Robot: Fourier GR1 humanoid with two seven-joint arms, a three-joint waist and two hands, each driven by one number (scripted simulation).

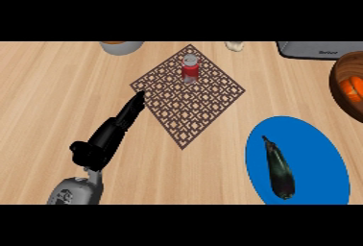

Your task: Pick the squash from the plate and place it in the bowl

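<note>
Squash [279, 169] on plate [319, 144], well apart from left hand's [106, 137] fingers [135, 104].

The counter [50, 96] is showing a pale wood surface with fine straight grain, looking smooth and matt. The brown trivet [188, 95] lying at the middle is looking like cut fretwork, flat and dull. On it, the small drink can is showing an opaque red and silver body with a greyish metal-looking top. The left hand [113, 129] is looking like black plastic with a slight sheen, its forearm grey and smooth. The blue plate [319, 149] at near right is looking flat and matt, while the squash [279, 168] on it is gleaming dark and glossy. The bowl [347, 84] at far right is showing polished brown wood.
</note>
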